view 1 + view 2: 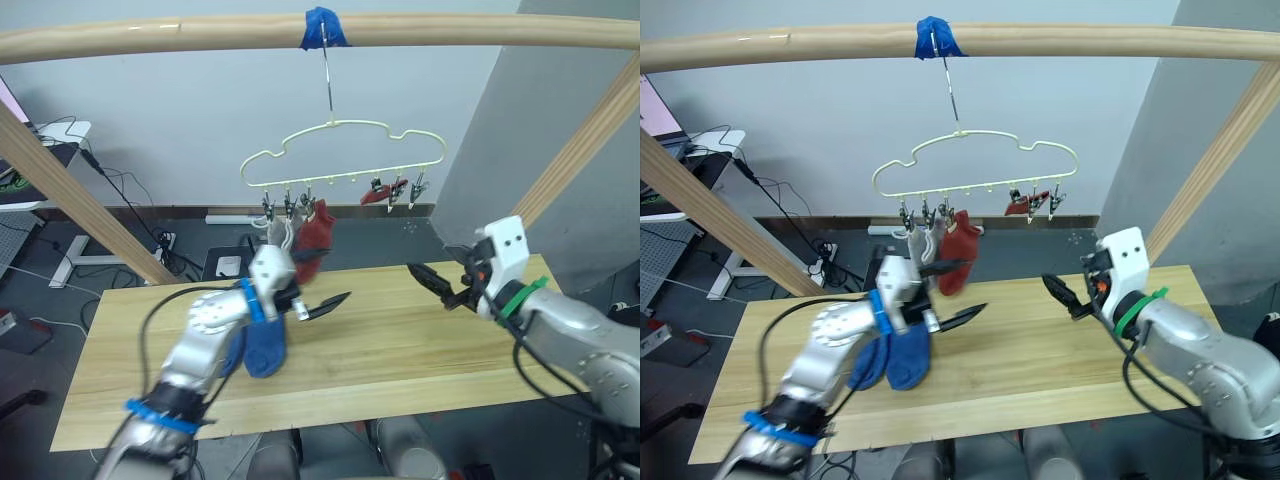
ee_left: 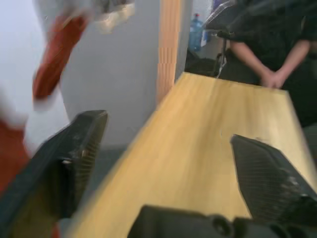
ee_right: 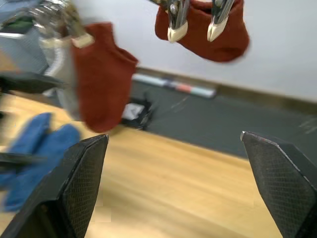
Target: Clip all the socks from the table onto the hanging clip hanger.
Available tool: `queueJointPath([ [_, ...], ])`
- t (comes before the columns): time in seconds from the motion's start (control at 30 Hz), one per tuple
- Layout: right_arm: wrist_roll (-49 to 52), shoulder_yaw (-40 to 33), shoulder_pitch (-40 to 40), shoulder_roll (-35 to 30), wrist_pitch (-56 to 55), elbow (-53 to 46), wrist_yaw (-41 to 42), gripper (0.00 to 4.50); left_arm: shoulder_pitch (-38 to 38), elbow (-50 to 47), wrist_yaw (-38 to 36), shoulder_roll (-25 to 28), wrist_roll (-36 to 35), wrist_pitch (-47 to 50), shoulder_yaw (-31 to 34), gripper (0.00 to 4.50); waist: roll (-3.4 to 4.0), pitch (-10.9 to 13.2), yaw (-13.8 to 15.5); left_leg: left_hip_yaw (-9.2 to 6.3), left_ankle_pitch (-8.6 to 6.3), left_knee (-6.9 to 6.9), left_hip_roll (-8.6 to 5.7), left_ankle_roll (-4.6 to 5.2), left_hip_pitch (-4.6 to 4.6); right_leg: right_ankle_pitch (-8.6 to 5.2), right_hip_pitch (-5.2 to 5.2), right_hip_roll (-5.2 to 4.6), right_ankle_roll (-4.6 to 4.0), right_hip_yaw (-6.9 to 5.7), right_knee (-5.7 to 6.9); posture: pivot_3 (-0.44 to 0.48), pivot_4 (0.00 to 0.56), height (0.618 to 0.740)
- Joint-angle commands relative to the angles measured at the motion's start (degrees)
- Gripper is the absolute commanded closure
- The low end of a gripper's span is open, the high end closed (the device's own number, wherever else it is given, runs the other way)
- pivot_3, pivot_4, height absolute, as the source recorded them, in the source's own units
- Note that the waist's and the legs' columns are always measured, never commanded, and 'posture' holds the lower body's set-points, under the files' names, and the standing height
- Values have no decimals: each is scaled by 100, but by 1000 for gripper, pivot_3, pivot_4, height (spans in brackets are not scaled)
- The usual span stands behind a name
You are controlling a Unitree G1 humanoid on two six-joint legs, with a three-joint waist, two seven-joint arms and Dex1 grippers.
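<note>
The pale-yellow clip hanger point(image 1: 345, 150) hangs from the rail above the table's far edge. Light grey socks point(image 1: 278, 232) and a rust-red sock point(image 1: 315, 235) dangle from its left clips, and another rust-red sock point(image 1: 378, 195) is held by two right clips point(image 3: 203, 29). Two blue socks point(image 1: 895, 360) lie side by side on the table point(image 1: 400, 350), left of centre. My left gripper point(image 1: 958, 292) hovers open just above and right of the blue socks, below the hanging socks, holding nothing. My right gripper point(image 1: 432, 285) is open and empty over the table's right part, pointing toward the hanger.
A thick wooden rail with blue tape point(image 1: 320, 28) carries the hanger hook. Slanted wooden posts point(image 1: 80, 200) point(image 1: 585, 140) stand at both sides. A person point(image 2: 267, 49) stands beyond the table's end. A desk and cables lie on the floor behind left.
</note>
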Motion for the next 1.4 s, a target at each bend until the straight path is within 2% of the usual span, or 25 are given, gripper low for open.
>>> queueJointPath([
  [0.03,-965,197,-103,441,-927,-180,-101,0,307,-1398,-102,451,-1300,1250,594,32,2,8,24,-1,0,0,-1,0,-2,0,0,0,0,-1,-1,-212,202,740],
  [0.1,-1312,325,-122,670,-1180,-104,-62,0,489,-1812,67,659,-1762,1800,903,32,-1,9,57,-1,0,1,-2,-1,-2,0,4,-2,0,-1,-6,-212,202,740],
  [0.2,-1801,593,-154,1017,-1451,110,-59,565,707,-2243,507,727,-2240,2278,1398,0,-6,12,126,3,-1,2,-8,-1,-1,0,5,-10,-1,2,-9,-166,208,740],
  [0.33,-2404,842,-272,1378,-1664,378,-81,1954,862,-2597,810,721,-2376,2521,1675,0,-8,15,189,2,0,2,-8,-1,0,-1,4,-10,-2,1,-5,-141,209,740],
  [0.6,-3296,1025,-770,2060,-2263,1267,-31,1954,1122,-3122,1240,491,-2238,2528,1670,0,-9,15,356,2,0,3,-8,-2,2,2,4,-10,-6,1,-3,-81,202,740],
  [0.83,-3815,926,-1063,2318,-2618,1869,-48,1954,1218,-3288,1402,452,-2225,2532,1708,0,-9,15,501,3,0,4,-10,-2,2,5,4,-11,-10,1,-2,-49,197,740],
  [1.4,-4272,621,-941,2484,-2573,1951,39,1954,1293,-3420,1557,393,-2127,2475,1621,0,-9,14,619,2,0,8,-11,-2,3,10,7,-12,-17,-1,2,-36,191,740],
])
